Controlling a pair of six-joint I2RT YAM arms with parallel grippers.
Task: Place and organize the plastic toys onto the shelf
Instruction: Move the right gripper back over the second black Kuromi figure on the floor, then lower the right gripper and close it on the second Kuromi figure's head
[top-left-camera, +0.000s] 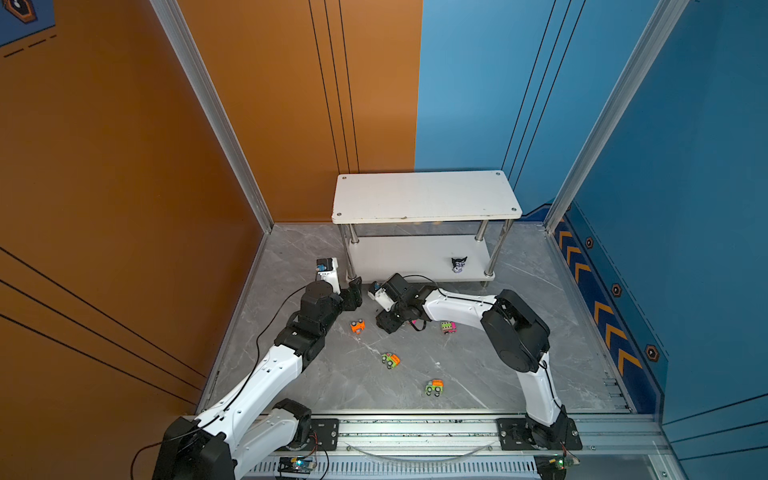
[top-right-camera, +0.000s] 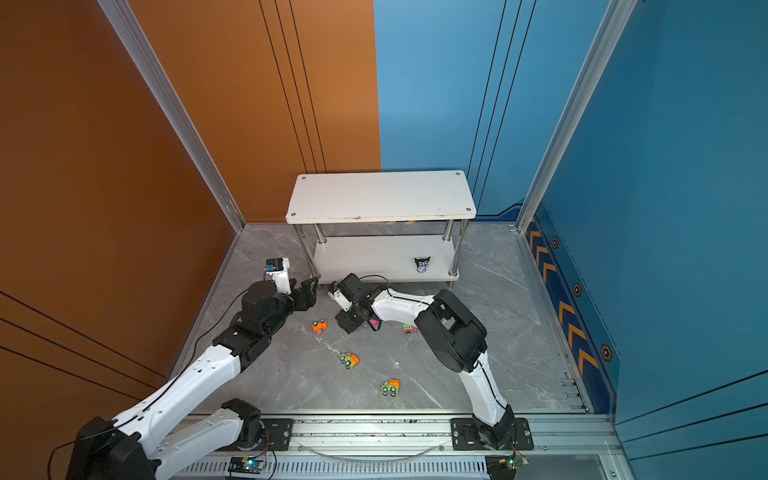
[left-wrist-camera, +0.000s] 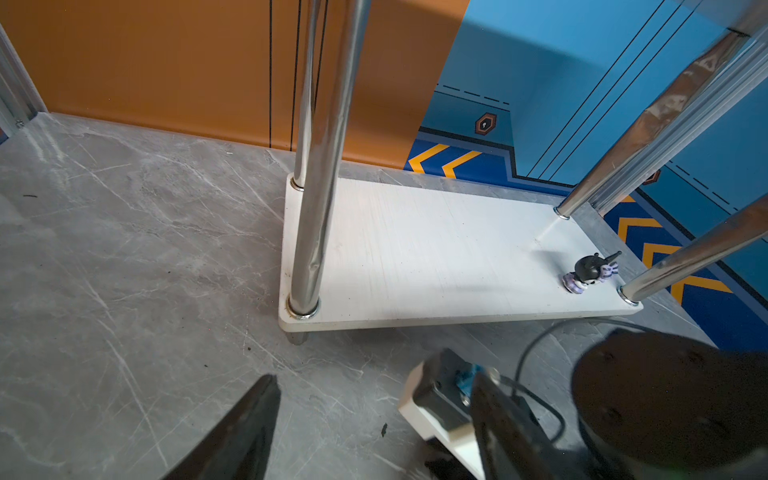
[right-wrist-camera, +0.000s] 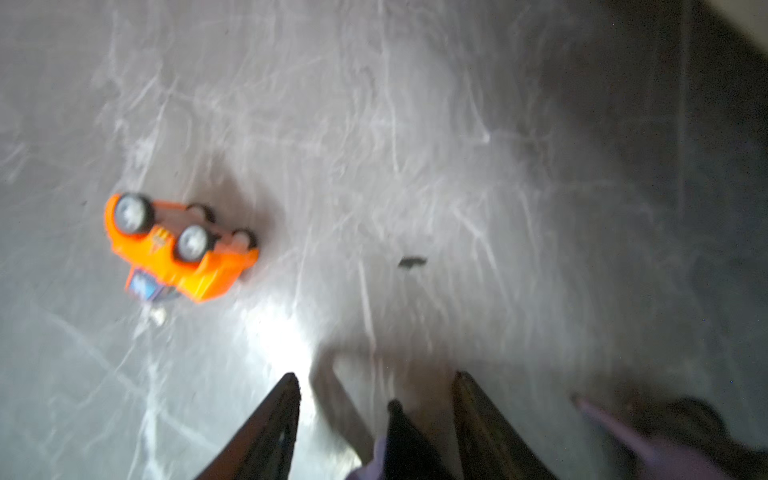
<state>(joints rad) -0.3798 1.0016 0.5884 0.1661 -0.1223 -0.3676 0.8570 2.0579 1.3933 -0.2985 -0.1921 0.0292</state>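
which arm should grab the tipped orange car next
Left. The left hand is open and empty, while the right hand straddles a black-and-purple figurine.

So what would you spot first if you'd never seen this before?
The white shelf standing at the back of the grey table, with one cat-eared figurine alone at the right end of its lower tier. Then the bright toy cars scattered in front of it, one orange car tipped over.
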